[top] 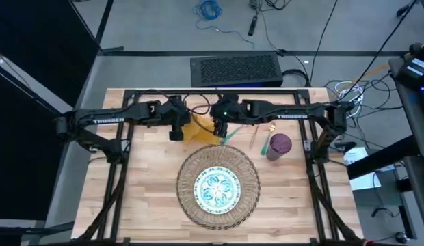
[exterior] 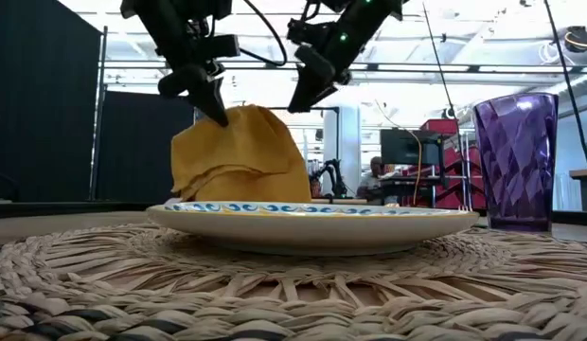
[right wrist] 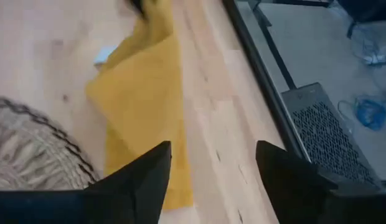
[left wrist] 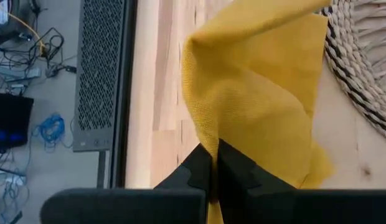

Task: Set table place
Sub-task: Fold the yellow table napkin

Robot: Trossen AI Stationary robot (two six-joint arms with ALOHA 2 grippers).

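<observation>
The mustard-yellow napkin (top: 200, 131) is behind the woven straw mat (top: 219, 186), which carries the blue-green patterned plate (top: 217, 189). My left gripper (top: 176, 131) is shut on the napkin, at its left side in the high view. My right gripper (top: 221, 127) hovers open just right of the napkin's top (exterior: 251, 118), with nothing between its fingers (right wrist: 143, 180). The purple cup (top: 279, 145) stands upright on the table (top: 143, 198), right of the mat. Gold cutlery (top: 256, 137) and a green-handled piece (top: 266, 143) lie between napkin and cup. My left gripper pinches a raised fold of the napkin (left wrist: 208, 140) between its two fingers, which slant down onto it from above (exterior: 216, 112). The cloth rises to a peak at the fingers and drapes down slack. Its lower part (right wrist: 140, 124) lies on the table.
The table's black metal frame (top: 212, 92) runs along the far edge, close behind both grippers. A black perforated box (top: 234, 70) and cables sit on the floor beyond. Bare wood shows left of the mat (top: 140, 171) and right of it (top: 287, 191).
</observation>
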